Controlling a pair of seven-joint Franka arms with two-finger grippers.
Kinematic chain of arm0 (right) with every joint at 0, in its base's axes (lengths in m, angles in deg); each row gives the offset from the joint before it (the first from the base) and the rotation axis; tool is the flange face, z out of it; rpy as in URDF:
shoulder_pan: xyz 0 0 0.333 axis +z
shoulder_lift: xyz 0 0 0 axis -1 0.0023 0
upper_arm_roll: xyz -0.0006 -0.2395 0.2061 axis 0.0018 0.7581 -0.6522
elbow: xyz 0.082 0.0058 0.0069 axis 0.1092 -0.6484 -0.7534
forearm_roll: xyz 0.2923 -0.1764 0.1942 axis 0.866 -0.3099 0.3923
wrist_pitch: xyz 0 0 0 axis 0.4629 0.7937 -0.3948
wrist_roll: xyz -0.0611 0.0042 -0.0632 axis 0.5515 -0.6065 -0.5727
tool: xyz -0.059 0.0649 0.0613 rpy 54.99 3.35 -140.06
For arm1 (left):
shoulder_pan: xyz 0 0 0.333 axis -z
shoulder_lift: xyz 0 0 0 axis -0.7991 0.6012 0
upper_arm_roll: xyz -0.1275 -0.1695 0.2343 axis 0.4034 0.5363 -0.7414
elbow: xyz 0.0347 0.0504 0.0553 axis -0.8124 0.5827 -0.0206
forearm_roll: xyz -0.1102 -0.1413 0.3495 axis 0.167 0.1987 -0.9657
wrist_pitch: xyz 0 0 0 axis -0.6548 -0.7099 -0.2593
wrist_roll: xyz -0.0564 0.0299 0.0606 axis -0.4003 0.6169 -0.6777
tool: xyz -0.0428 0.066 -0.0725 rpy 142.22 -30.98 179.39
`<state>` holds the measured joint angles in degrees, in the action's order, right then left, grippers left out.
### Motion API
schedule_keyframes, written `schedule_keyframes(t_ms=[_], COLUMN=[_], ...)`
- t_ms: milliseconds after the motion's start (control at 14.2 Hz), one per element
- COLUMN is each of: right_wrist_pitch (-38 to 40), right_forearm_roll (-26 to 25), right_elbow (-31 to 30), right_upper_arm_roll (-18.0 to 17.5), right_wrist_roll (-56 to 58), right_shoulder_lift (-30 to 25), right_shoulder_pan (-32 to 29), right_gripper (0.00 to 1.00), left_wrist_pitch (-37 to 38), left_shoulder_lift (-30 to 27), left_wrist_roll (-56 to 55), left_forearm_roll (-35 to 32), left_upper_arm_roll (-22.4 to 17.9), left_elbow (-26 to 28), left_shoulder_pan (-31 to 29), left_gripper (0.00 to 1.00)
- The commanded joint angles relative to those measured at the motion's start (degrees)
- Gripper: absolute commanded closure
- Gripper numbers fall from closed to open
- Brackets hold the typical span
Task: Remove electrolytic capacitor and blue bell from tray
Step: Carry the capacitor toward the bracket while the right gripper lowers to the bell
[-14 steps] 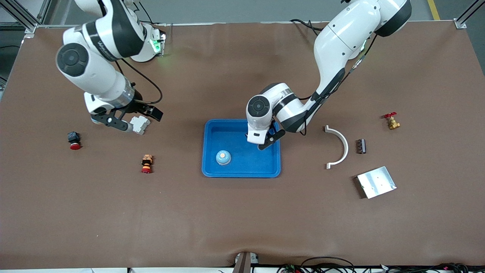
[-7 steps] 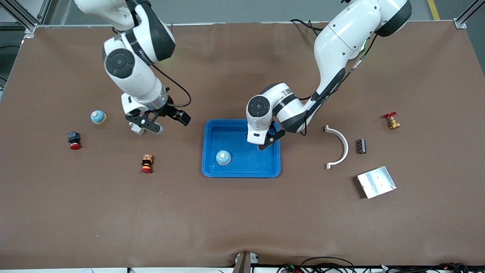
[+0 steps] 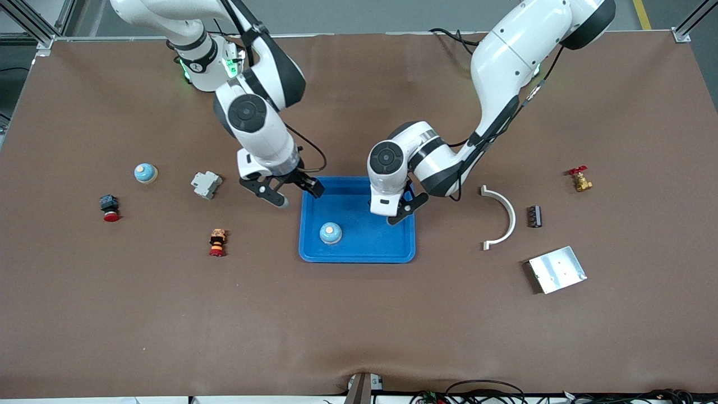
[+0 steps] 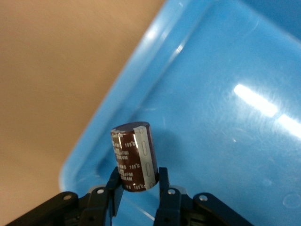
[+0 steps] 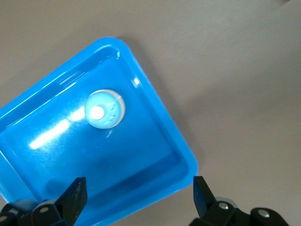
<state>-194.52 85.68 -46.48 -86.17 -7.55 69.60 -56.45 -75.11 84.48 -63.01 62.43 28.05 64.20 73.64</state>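
The tray point(image 3: 359, 251) sat mid-table, low-rimmed, which is why I could work both arms into it from above. I had the left arm folded down over the tray's edge toward its own end of the table, wrist bent steeply, and the left gripper point(image 4: 137, 195) was clamped on the electrolytic capacitor point(image 4: 134, 155), which stood up between the fingers point(image 4: 115, 186) with the tray floor below it; I judged it gripped for lifting out. The right arm reached in high from its base, and the right gripper point(image 3: 291, 193) hung over the tray's corner toward its own end, fingers spread wide and empty. Ahead of those fingers, the blue bell point(image 5: 105, 109) rested dome-up on the tray floor, untouched.
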Motion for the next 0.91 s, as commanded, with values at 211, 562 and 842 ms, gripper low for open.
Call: schedule_keyframes(t_ms=[211, 562, 842], right_wrist_pitch=[-1.6, -1.9, -1.2], right_forearm_roll=[-2.1, -2.2, -2.3], right_elbow=[7.9, 8.6, 10.2], right_upper_arm_roll=[0.8, 0.9, 0.9], right_wrist_roll=[-3.5, -3.6, -4.1], right_shoulder_lift=[8.2, 9.7, 9.6], right_shoulder_pan=[1.7, 2.0, 2.0], right_gripper=[0.00, 0.00, 0.00], left_wrist_pitch=[10.4, 17.3, 17.6], left_shoulder_lift=[-8.0, -14.2, -19.2], left_wrist_roll=[11.4, 25.6, 35.8], left_forearm_roll=[5.5, 8.3, 8.7], left_upper_arm_roll=[0.5, 1.7, 7.1], left_elbow=[0.8, 3.7, 9.3], left_shoulder_pan=[-3.9, -11.1, -22.8], left_gripper=[0.90, 0.90, 0.90])
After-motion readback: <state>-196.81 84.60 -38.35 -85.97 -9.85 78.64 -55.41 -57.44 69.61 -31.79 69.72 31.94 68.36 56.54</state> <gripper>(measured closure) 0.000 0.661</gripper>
